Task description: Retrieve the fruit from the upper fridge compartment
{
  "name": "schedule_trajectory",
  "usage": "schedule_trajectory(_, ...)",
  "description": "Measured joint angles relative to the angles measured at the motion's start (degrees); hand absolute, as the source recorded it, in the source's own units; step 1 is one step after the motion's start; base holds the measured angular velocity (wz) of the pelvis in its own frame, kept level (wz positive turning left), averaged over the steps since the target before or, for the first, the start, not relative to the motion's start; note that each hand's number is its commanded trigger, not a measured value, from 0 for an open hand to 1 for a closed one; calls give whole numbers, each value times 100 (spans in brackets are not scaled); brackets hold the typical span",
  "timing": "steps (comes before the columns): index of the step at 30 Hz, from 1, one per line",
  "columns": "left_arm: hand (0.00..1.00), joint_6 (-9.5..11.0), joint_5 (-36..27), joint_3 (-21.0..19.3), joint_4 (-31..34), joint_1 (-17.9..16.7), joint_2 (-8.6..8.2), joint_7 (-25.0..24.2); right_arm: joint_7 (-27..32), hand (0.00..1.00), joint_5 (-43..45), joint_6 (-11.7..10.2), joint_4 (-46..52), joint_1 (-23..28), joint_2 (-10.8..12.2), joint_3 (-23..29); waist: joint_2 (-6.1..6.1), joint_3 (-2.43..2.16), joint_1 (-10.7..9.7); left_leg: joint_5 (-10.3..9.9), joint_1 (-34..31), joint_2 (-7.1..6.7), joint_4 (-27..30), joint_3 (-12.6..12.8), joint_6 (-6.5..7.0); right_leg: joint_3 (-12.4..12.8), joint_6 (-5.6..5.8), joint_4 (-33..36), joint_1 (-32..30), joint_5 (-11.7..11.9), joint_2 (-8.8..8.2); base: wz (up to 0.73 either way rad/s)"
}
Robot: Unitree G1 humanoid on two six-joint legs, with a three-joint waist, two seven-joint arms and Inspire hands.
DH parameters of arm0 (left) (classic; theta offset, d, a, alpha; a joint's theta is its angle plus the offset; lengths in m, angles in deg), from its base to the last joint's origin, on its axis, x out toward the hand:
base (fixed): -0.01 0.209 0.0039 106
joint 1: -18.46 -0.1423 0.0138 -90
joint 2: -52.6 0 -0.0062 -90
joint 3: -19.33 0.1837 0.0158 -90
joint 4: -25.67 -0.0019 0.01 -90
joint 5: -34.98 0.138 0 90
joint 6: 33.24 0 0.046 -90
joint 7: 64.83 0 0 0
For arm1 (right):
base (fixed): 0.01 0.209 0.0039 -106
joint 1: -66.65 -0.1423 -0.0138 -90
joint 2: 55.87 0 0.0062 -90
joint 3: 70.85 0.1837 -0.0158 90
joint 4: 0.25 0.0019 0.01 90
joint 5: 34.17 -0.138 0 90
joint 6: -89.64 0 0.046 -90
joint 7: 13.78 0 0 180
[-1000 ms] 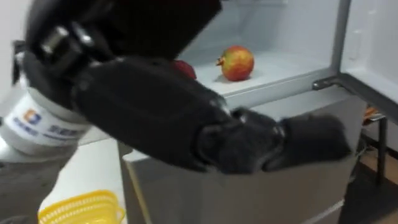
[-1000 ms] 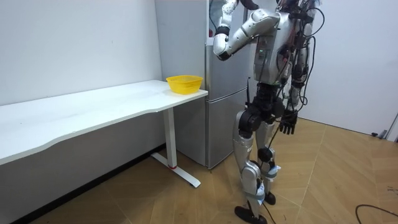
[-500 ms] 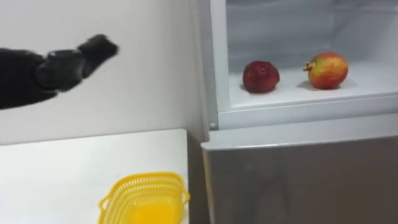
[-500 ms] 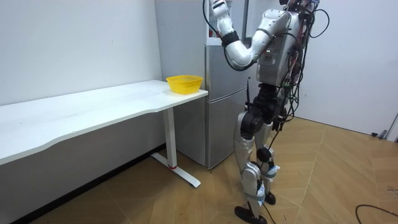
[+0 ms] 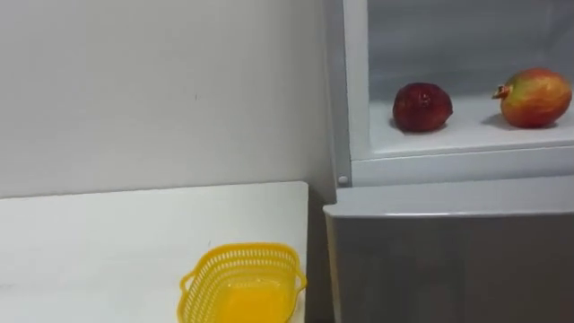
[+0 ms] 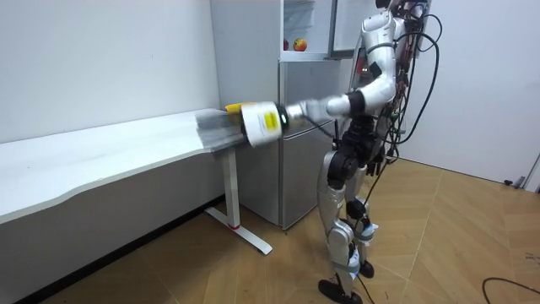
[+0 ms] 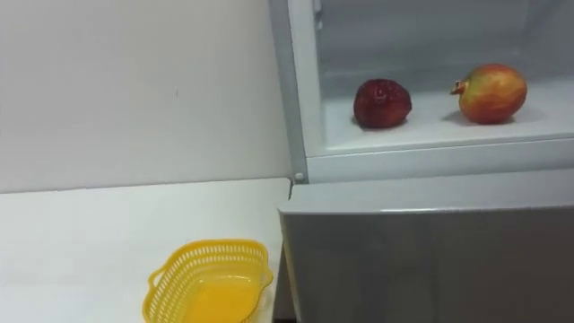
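In the open upper fridge (image 5: 359,166), a dark red fruit (image 5: 421,107) lies on the white shelf. A red-and-yellow pomegranate (image 5: 535,97) lies to its right. Both show again in the right eye view: the dark red fruit (image 7: 382,102) and the pomegranate (image 7: 491,92). In the room view I stand facing the fridge (image 6: 308,118). My left arm stretches out low towards the table's end, and its left hand (image 6: 213,127) is a blur near the basket. Nothing touches the fruits.
A yellow mesh basket (image 5: 240,285) stands on the white table (image 5: 108,233), close to the corner beside the fridge. The fridge's grey lower door (image 5: 448,260) is closed. The upper door (image 6: 346,25) stands open to the room view's right.
My left arm has swung down from beside the fridge and out over the table's end, leaving the eye view. The head camera has turned a little to the left.
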Motion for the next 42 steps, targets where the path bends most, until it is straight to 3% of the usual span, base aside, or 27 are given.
schedule_trajectory(1, 0, 4, -3, 157, -505, -44, -83, 32, -1, 0, -8, 4, -16, -17, -7, 0, -63, 8, 2, 0, 13, -3, -1, -2, 0, 3, 0, -19, 31, 0, -5, 0)
schedule_trajectory(2, 0, -5, 6, 363, -967, -125, -180, 17, -3, 0, -5, 11, -11, -37, -6, 1, -58, -11, 4, -1, 4, -7, 3, -3, 1, -3, 3, -10, 47, -2, -12, 0)
schedule_trajectory(4, 0, -9, -12, 716, -1652, -174, -310, -43, -18, 0, 10, 23, -21, -116, 6, -5, -88, -4, -12, -3, 3, -12, 4, -9, 4, -12, 9, -4, 60, -6, -22, 3)
schedule_trajectory(5, 0, -10, -17, 1016, -2233, -166, -316, -144, -52, 0, 3, 23, -55, -122, 6, -5, -134, 17, -30, -3, 9, -15, 4, -23, 4, -27, 11, -14, 77, -7, -22, 9)
schedule_trajectory(6, 0, -48, -20, 1238, -2747, -163, -332, -278, -69, 0, -18, 18, -60, -155, 17, -6, -139, 9, -50, -4, 10, -16, 8, -53, 5, -55, 11, -13, 85, -7, -21, 7)
schedule_trajectory(9, 0, -97, -7, 1481, -3742, -189, -465, -521, -64, 0, -27, 27, -94, -170, 32, -6, -167, 2, -125, -5, 34, -9, 7, -80, 6, -76, 9, -52, 136, -6, -9, 9)
schedule_trajectory(13, 0, -262, 6, 1588, -4550, -203, -588, -764, -64, 0, -124, 25, -136, -162, 83, -9, -178, 1, -182, -9, 103, 0, -5, -101, 4, -101, 5, -89, 238, -13, 0, 5)
schedule_trajectory(19, 0, -419, 254, 1945, -4721, -28, -652, -946, 106, 0, -414, 13, -202, -276, 102, -73, -197, -1, -185, -7, 105, -1, 12, -84, 4, -114, 5, -72, 242, -12, -8, 2)
schedule_trajectory(25, 0, -447, 734, 2106, -4715, 540, -788, -1054, 736, 0, -781, -145, 997, -289, 267, -14, -292, -13, -266, -4, 62, 9, 8, 105, 6, 68, 4, 12, 73, -11, 4, -16)
schedule_trajectory(27, 0, -358, 771, 2213, -4704, 639, -793, -1106, 892, 0, -801, -375, 1523, -290, 421, -19, -330, -2, -355, -4, 77, 13, 1, 189, 6, 153, 4, 10, 57, -2, 14, -24)
schedule_trajectory(31, 0, -196, 818, 2463, -4569, 688, -819, -1330, 1040, 0, -944, -494, 2501, -60, 583, -216, -401, -2, -369, -4, 68, 12, -52, 322, 6, 286, 15, -2, -23, 1, 21, -19)
schedule_trajectory(34, 0, -158, 932, 2560, -4575, 682, -820, -1465, 1137, 0, -960, -665, 3281, 73, 623, -303, -362, -22, -391, -4, 50, 20, -61, 430, 6, 470, 32, -10, -100, 56, 92, -27)
schedule_trajectory(37, 0, -57, 936, 2604, -4589, 612, -814, -1538, 1295, 0, -935, -747, 4001, 211, 693, -358, -369, -52, -503, -5, 62, 18, -64, 493, 6, 478, 32, -12, -117, 61, 88, -13)
schedule_trajectory(42, 0, 121, 931, 2705, -4702, 539, -802, -1534, 1659, 0, -926, -937, 5155, 405, 753, -400, -321, -40, -707, -5, 61, 25, -102, 525, 6, 509, 31, 2, -149, 62, 102, -7)
